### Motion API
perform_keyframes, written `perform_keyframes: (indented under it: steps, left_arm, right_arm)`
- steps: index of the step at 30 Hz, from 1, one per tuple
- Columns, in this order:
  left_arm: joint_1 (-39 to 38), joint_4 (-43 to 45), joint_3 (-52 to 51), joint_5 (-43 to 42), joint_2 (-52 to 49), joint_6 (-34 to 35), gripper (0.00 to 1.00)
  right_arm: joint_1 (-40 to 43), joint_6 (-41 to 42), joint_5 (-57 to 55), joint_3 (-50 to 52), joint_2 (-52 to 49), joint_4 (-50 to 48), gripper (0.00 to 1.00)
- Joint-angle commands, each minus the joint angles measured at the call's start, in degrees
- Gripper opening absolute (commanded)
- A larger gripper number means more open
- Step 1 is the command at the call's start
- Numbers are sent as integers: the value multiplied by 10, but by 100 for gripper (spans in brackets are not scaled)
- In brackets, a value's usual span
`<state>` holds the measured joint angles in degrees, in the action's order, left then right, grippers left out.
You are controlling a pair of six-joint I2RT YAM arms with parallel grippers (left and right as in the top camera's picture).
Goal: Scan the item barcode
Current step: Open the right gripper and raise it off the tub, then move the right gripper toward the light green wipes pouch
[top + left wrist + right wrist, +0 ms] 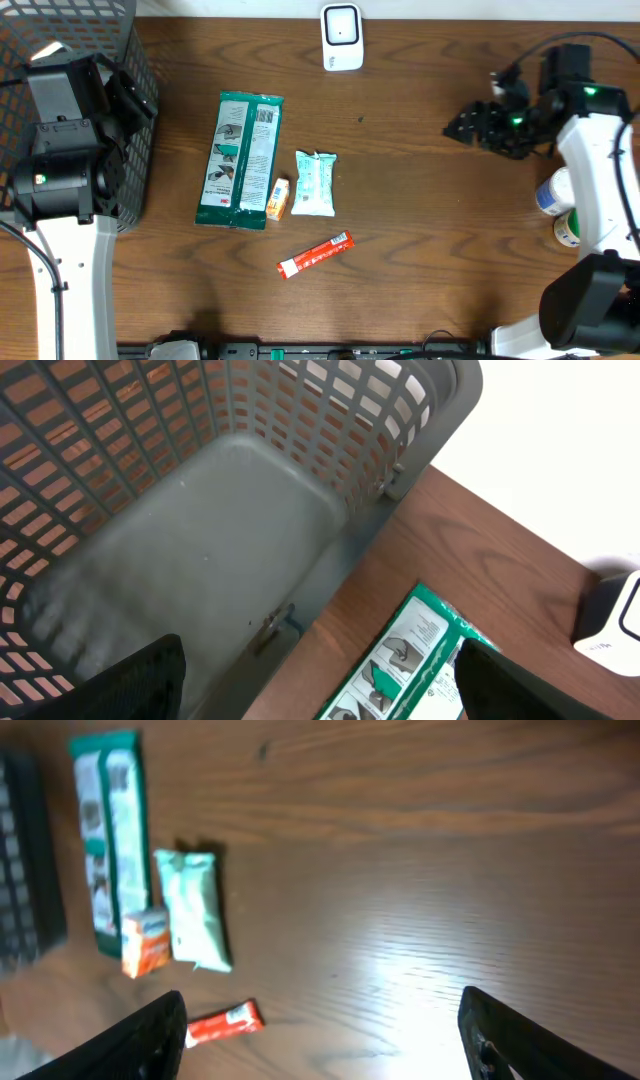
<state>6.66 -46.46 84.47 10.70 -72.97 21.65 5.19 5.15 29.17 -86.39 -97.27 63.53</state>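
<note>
Your left hand (322,660) hangs over the grey mesh basket (140,120) at the left end of the tabletop (430,230). Its fingers (120,685) are spread wide with nothing between them. Your right hand (320,1020) is up over the right side of the tabletop. Its fingers (520,1035) are also wide apart and it grips nothing.

None of the items is held; all four lie on the wood near the middle. The long green pack (240,160) lies lengthwise just right of the basket. The pale mint pouch (315,184) lies parallel to it, a little to its right. The small orange box (278,199) sits between their near ends, just beside both. The red sachet (314,254) lies tilted on its own, nearer to you than the other three.

The white scanner (342,38) stands at the far edge, well apart from the items and from both hands. Two small containers (552,195) stand by your right arm, partly hidden behind it.
</note>
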Motion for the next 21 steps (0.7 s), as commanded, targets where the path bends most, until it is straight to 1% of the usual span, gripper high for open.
perform_keyframes:
  steps: [1, 2, 3, 14, 17, 21]
  left_arm:
    - [2, 0, 2, 5, 0, -1, 84]
    - [2, 0, 2, 5, 0, -1, 84]
    - [2, 0, 2, 5, 0, -1, 84]
    - [2, 0, 2, 5, 0, -1, 84]
    - [2, 0, 2, 5, 0, -1, 84]
    - [2, 0, 2, 5, 0, -1, 84]
  right_arm:
    - [-51, -16, 19, 9, 2, -8, 90]
    - [-63, -16, 19, 10, 2, -11, 98]
    - [-75, -16, 19, 12, 2, -13, 99]
    - [-244, -10, 19, 22, 1, -70, 99]
    - [-291, 25, -16, 22, 0, -96, 99]
    - [-347, 119, -137, 22, -3, -120, 99]
